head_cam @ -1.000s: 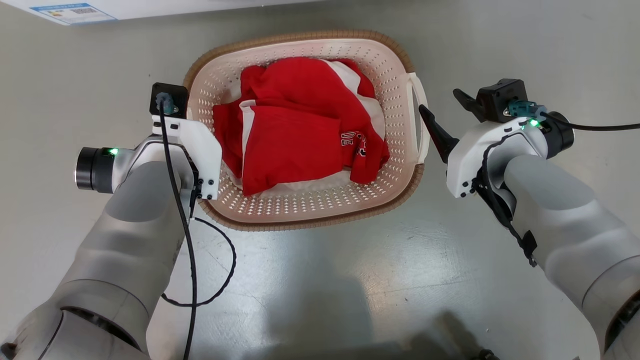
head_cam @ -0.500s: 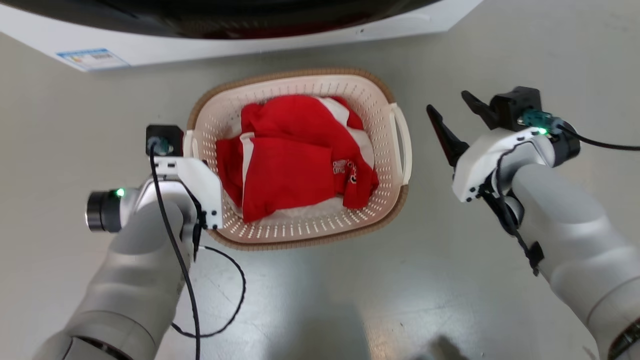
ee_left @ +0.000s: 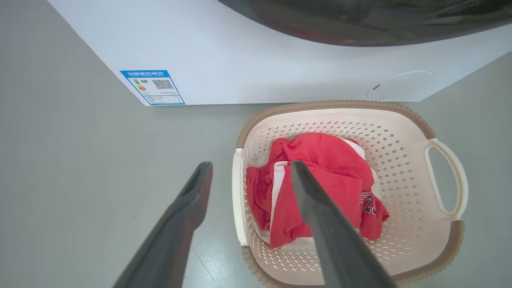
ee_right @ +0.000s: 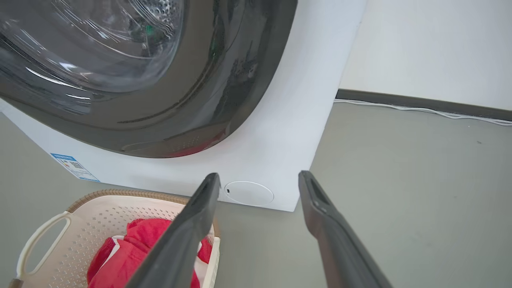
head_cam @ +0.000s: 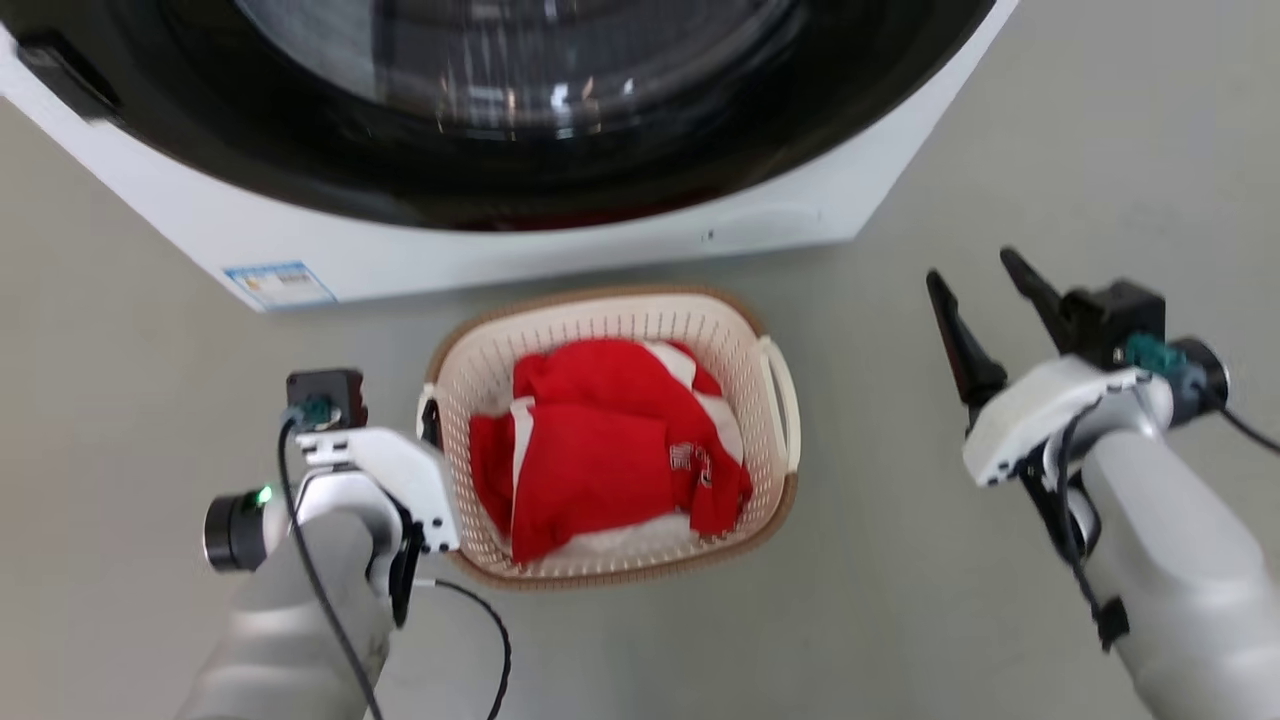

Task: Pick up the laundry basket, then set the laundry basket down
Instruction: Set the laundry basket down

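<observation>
The small cream perforated plastic laundry basket of red clothing rests on the grey floor before the white washer as the robot draws back, left jaws open above its left handle, right jaws open and now well clear, suggesting set-down is done.

washer: white body, dark round glass door
sticker: blue-edged, low on the washer's front corner
garment: red, white trim, crumpled
floor: grey, smooth
</observation>
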Controlling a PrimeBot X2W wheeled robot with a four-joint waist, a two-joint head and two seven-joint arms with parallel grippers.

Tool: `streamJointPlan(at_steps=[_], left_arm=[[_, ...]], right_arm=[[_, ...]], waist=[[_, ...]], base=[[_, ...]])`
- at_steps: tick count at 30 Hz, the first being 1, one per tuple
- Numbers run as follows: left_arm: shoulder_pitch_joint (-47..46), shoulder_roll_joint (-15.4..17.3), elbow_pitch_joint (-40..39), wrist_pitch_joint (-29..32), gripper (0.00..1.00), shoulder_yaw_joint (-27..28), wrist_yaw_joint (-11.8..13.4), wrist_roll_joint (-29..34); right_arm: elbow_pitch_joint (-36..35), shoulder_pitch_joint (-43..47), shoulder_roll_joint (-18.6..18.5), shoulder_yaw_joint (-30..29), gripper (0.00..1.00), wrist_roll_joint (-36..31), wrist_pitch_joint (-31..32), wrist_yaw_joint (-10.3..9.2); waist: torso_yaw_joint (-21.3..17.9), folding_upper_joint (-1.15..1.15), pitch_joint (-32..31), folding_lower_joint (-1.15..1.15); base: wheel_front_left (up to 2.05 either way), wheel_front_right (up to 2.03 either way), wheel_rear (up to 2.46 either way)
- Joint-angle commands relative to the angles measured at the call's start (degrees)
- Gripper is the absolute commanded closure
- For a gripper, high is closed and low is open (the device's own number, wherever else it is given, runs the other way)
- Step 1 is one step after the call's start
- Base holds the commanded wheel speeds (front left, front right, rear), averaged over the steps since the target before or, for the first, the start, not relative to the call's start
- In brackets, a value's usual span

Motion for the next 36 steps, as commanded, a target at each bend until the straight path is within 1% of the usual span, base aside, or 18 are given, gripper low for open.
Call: streamJointPlan(at_steps=[1,3,6,9,13,15,20,25,28,36], left_arm=[[1.4,1.9,-1.5,-0.7,0.0,1.8,-0.6,-0.4],[2.3,2.8,-4.4,-0.8,0.0,2.9,-0.1,0.1],[5.2,4.7,-12.3,-0.9,0.0,6.4,1.8,1.8],[10.2,6.0,-20.0,-0.9,0.0,10.4,3.1,4.4],[16.9,7.0,-29.5,-0.9,0.0,15.9,5.0,8.7],[19.9,7.2,-33.9,-0.9,0.0,18.6,5.5,11.0],[26.6,6.7,-42.6,-0.9,0.0,24.3,5.4,16.1],[33.0,5.2,-49.0,-0.9,0.0,29.1,4.4,19.9],[35.6,4.5,-50.6,-0.9,0.0,30.6,4.0,21.1],[42.2,2.3,-53.4,-0.9,0.0,35.5,1.6,24.3]], right_arm=[[-2.6,3.0,0.3,-0.9,0.0,-1.7,-0.7,0.2],[-4.7,5.2,0.4,-3.5,0.0,-3.5,-0.7,0.2],[-8.5,8.3,0.6,-7.0,0.0,-5.9,-0.7,0.2],[-13.1,11.7,1.1,-10.1,0.0,-7.9,-0.7,0.2],[-18.8,16.6,2.1,-13.9,0.0,-9.8,-0.7,0.2],[-21.4,18.8,2.5,-15.3,0.0,-10.6,-0.7,0.2],[-26.8,23.5,3.4,-17.2,0.0,-12.0,-0.7,0.2],[-30.5,27.5,3.9,-17.9,0.0,-12.8,-0.7,0.2],[-31.6,29.2,4.2,-18.2,0.0,-13.1,-0.7,0.2],[-34.0,35.0,5.5,-19.3,0.0,-13.9,-0.7,0.2]], waist=[[0.1,0.0,-4.4,0.0],[0.4,0.0,-6.1,0.0],[0.9,0.0,-8.2,0.0],[1.0,0.0,-10.1,0.0],[1.3,0.0,-12.4,0.0],[1.3,0.0,-13.1,0.0],[1.2,0.0,-15.1,0.0],[0.8,0.0,-17.7,0.0],[0.8,0.0,-19.0,0.0],[1.4,0.0,-23.0,0.0]], base=[[0.0,0.0,0.0],[0.0,0.0,0.0],[0.0,0.0,0.0],[0.0,0.0,0.0],[0.0,0.0,0.0],[0.0,0.0,0.0],[0.0,0.0,0.0],[0.0,0.0,0.0],[0.0,0.0,0.0],[0.0,0.0,0.0]])
